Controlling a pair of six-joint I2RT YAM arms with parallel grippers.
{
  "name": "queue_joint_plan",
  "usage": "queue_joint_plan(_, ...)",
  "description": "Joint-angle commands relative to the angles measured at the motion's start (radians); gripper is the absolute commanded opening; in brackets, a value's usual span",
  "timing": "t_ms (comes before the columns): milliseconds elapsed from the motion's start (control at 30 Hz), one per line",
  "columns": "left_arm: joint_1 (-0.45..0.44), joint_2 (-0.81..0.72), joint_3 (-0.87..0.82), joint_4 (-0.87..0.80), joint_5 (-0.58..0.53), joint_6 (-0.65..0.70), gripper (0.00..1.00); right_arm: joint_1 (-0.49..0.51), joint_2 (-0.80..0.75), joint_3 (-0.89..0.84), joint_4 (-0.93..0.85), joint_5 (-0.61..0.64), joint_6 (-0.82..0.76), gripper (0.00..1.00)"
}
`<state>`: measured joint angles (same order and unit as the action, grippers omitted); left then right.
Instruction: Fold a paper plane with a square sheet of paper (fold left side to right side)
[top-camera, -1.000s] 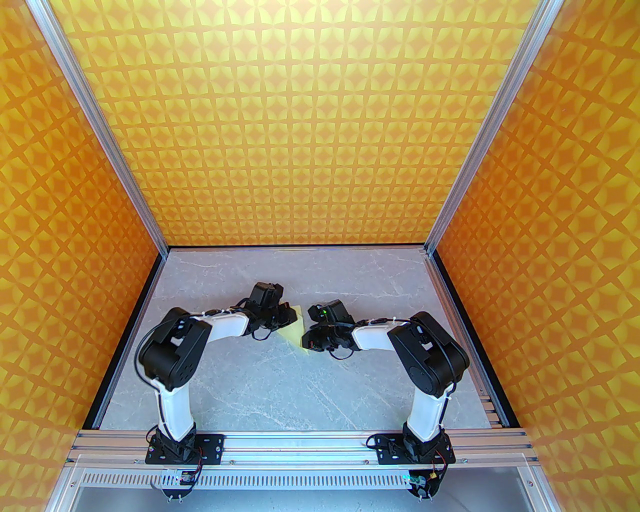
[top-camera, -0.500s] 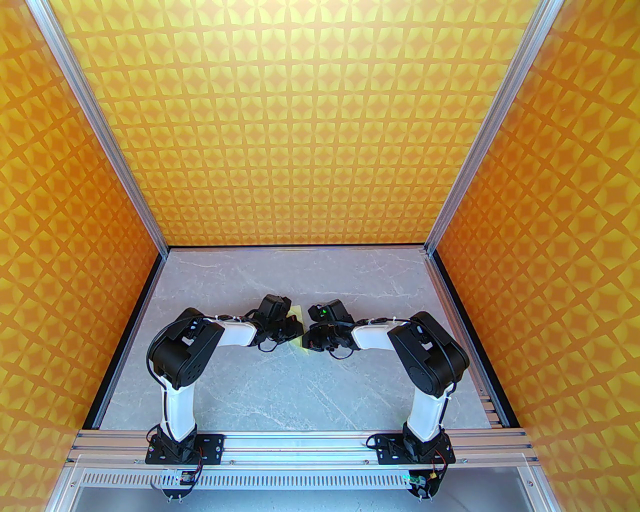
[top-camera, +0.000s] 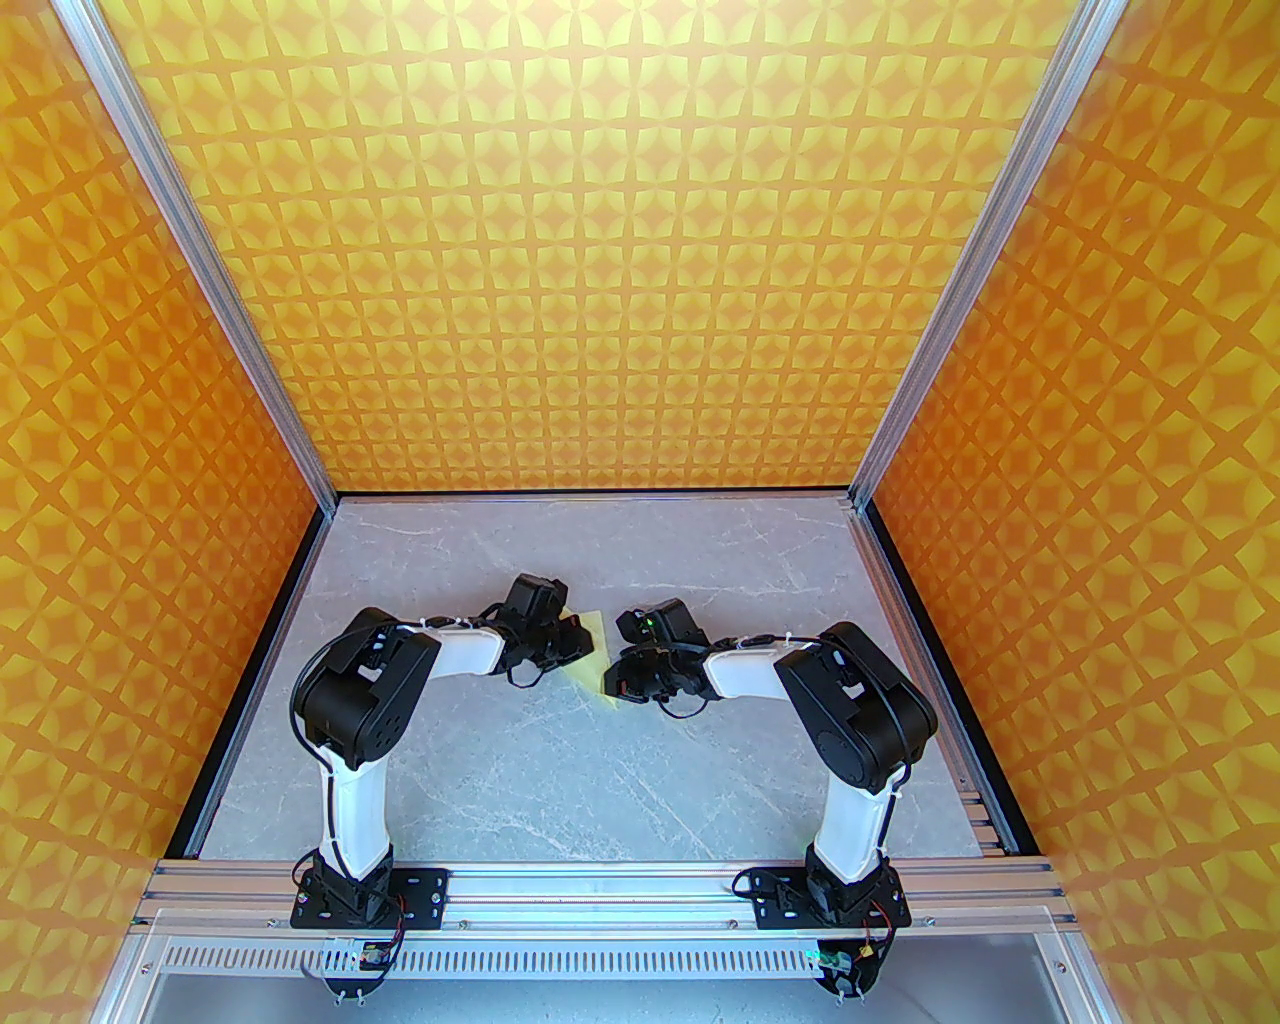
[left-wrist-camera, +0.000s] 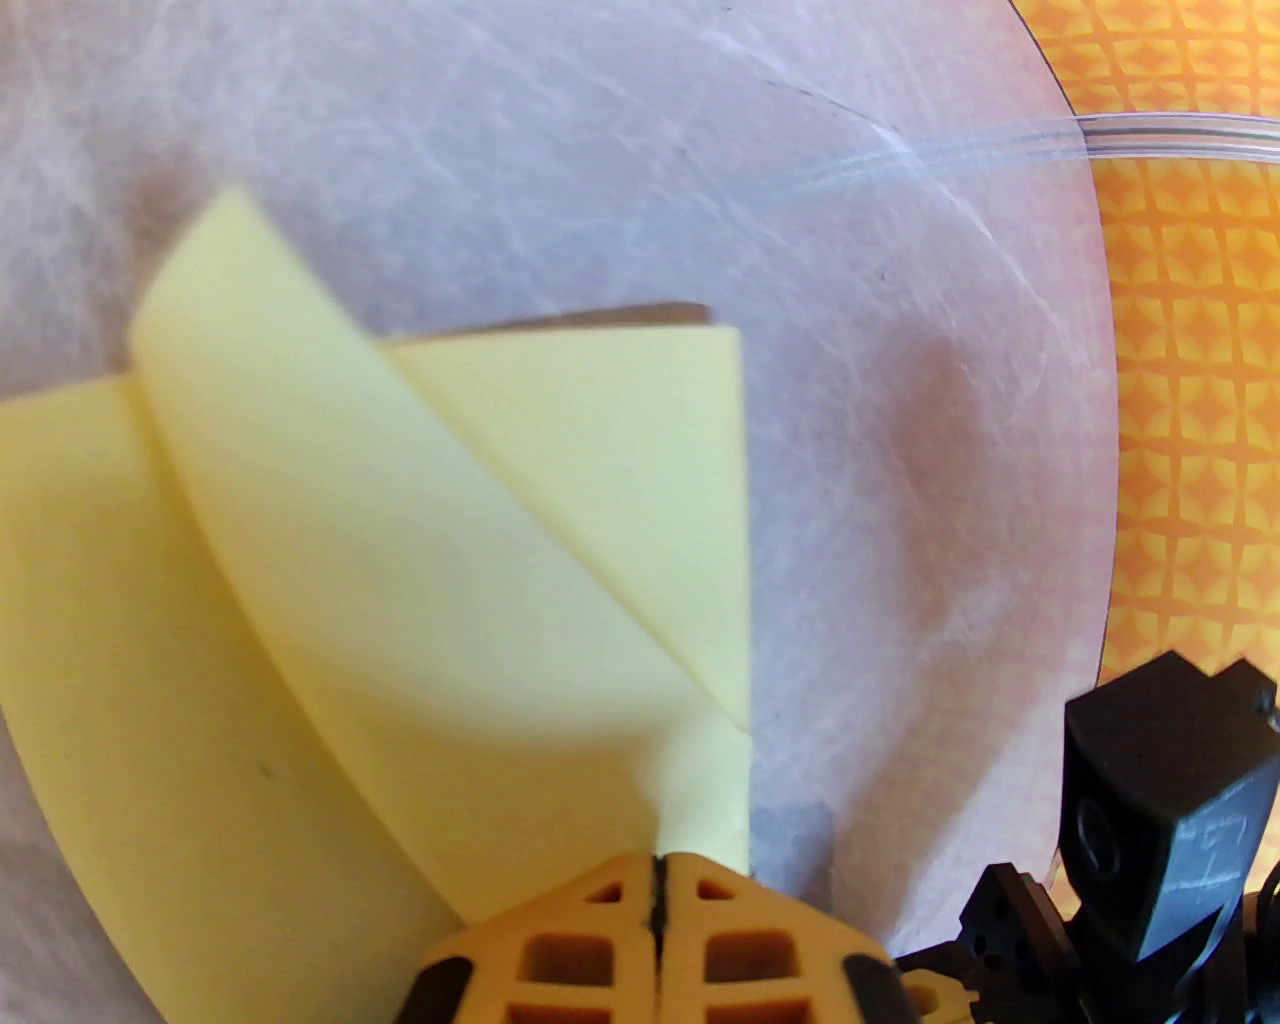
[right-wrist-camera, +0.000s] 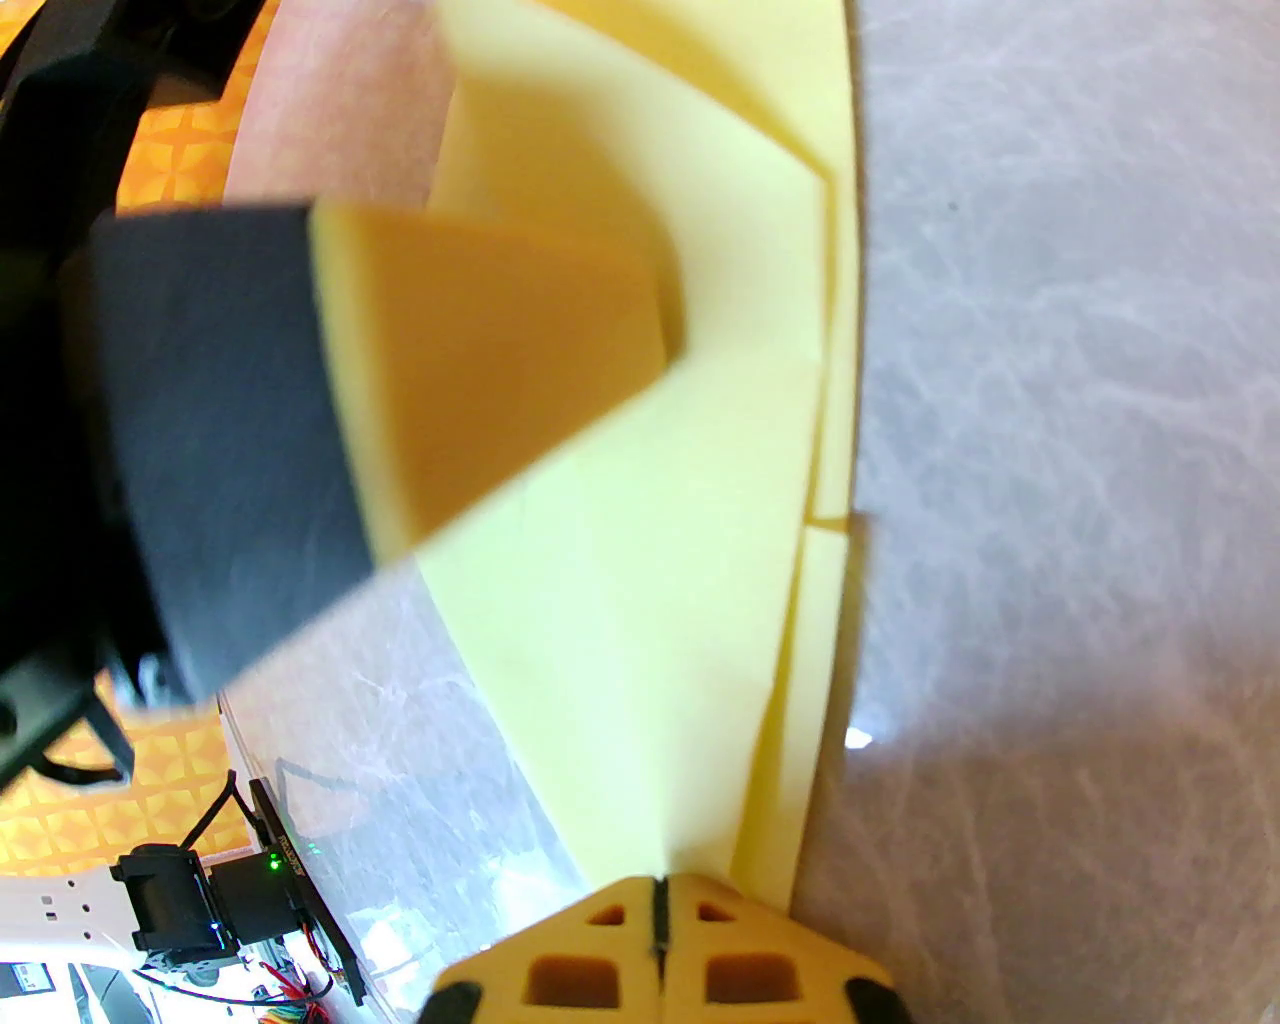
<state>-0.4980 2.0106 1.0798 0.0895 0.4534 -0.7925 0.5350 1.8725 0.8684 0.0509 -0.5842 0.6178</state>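
The pale yellow sheet of paper (top-camera: 592, 662), partly folded with overlapping flaps (left-wrist-camera: 420, 560), lies mid-table between my two grippers. My left gripper (top-camera: 578, 640) is shut, and a curled-up strip of the paper (left-wrist-camera: 705, 790) lies under its fingertips (left-wrist-camera: 600, 900). My right gripper (top-camera: 612, 686) is shut at the paper's near point, where the top layer (right-wrist-camera: 640, 620) narrows into its fingertips (right-wrist-camera: 720, 920). In the right wrist view the left gripper's finger (right-wrist-camera: 480, 370) hangs over the paper.
The grey marble tabletop (top-camera: 560, 780) is walled in by orange patterned panels (top-camera: 620, 250) on three sides, with aluminium posts at the far corners. The two arms' black wrists nearly meet above the paper.
The left arm pushed right across the paper, then drew back a little to the left and away. The right arm has stayed still.
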Motion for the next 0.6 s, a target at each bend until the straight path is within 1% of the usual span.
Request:
queue_joint_plan(0,0.027,0.048,0.037,-0.053,-0.041,0.051,0.03,0.006,0.076,-0.057,-0.140,0.078,0.007,0.00)
queue_joint_plan(567,0.137,0.136,0.198,-0.161,-0.038,0.144,0.03,0.006,0.073,-0.063,-0.145,0.077,0.007,0.00)
